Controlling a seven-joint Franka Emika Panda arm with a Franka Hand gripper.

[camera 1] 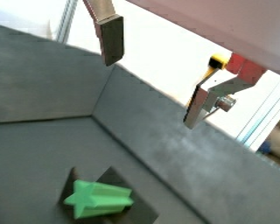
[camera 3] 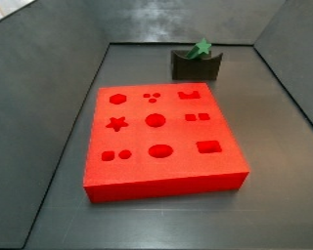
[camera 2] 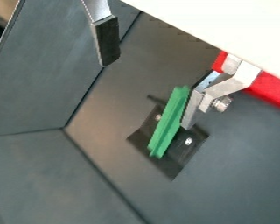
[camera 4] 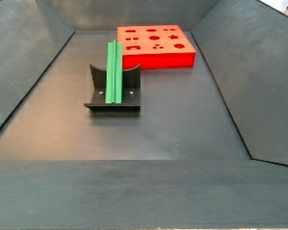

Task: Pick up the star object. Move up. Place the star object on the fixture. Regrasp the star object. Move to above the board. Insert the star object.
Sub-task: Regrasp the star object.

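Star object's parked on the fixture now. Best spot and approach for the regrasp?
Grip the star object on its upper free length, likely from above, jaws closing across its narrow width. It leans tilted in the fixture, whose walls enclose only the lower end, so the top stays clear. The gripper hangs open above it, holding nothing, in both wrist views.

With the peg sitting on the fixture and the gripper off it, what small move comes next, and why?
Probably lower the gripper over the peg to regrasp it. The peg leans on the fixture, nothing sits between the open fingers, and the board holds no peg.
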